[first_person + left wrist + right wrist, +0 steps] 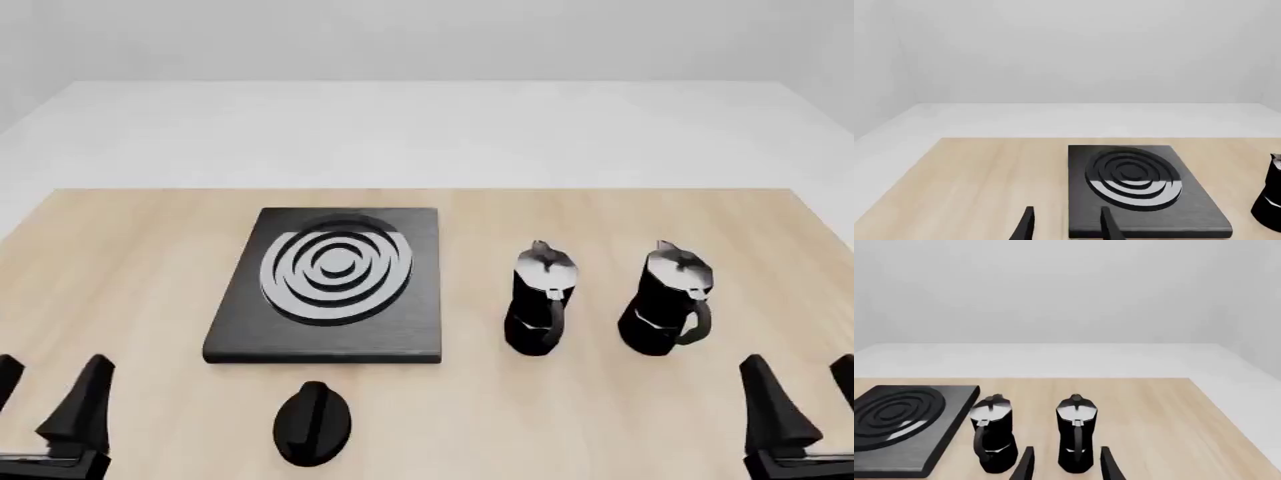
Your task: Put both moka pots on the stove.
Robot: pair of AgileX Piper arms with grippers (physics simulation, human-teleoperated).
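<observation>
Both arms are mostly cut off at the near edge, so only the fingers show: left gripper (47, 400) and right gripper (801, 395) each sit low, spread open, holding nothing. One black oval knob (312, 423) lies just ahead on the table (120, 270). Then two moka pots (539, 300) (666, 300) stand upright side by side, right of one stove (334, 285), not on it.
</observation>
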